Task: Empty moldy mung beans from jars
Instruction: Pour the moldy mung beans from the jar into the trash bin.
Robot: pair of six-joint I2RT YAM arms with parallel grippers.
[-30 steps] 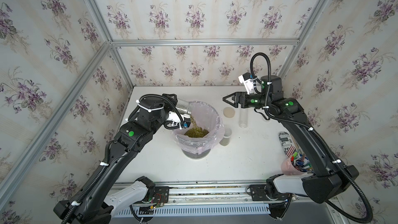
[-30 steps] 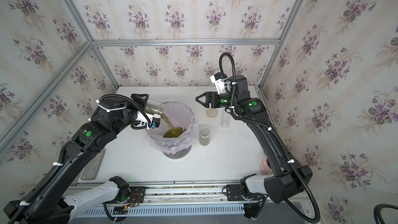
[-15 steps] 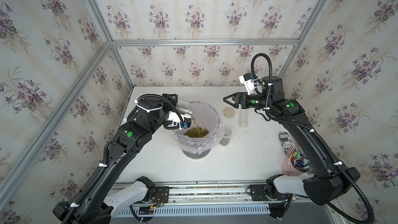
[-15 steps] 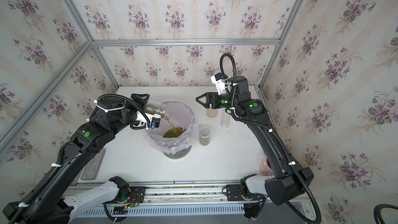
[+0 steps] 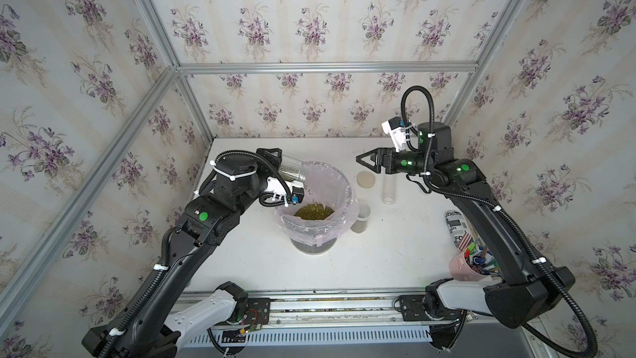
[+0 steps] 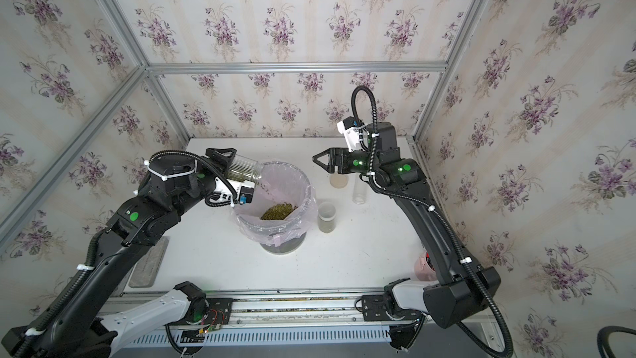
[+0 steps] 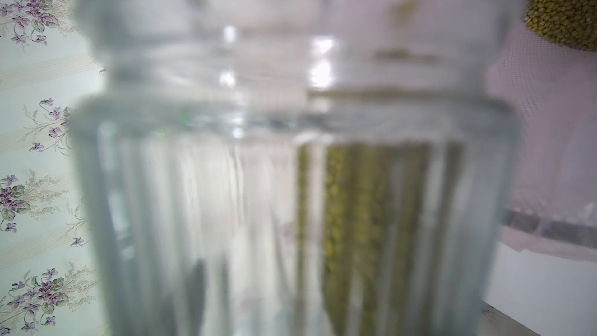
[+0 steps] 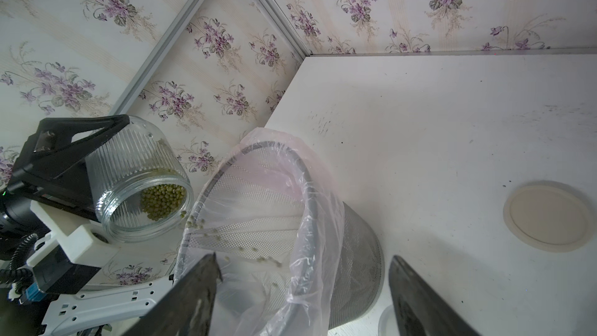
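Over the lined bin [image 5: 346, 185], 1 ribbed jar [image 8: 135, 176] pouring
The lined bin sits just below my left gripper [image 5: 282, 168], which is clamped around the ribbed jar, long axis slanted mouth-down over the rim. My right gripper [image 5: 359, 160] hangs open, empty. Mung beans [image 8: 163, 200] spill from the mouth.

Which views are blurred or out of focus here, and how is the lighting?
Left wrist view: the held jar fills the picture, out of focus; the bean heap and wallpaper behind are sharp. Right wrist view: scene sharp, falling beans slightly smeared, gripper fingers soft and dark. In both top views: even soft light, no harsh glare.
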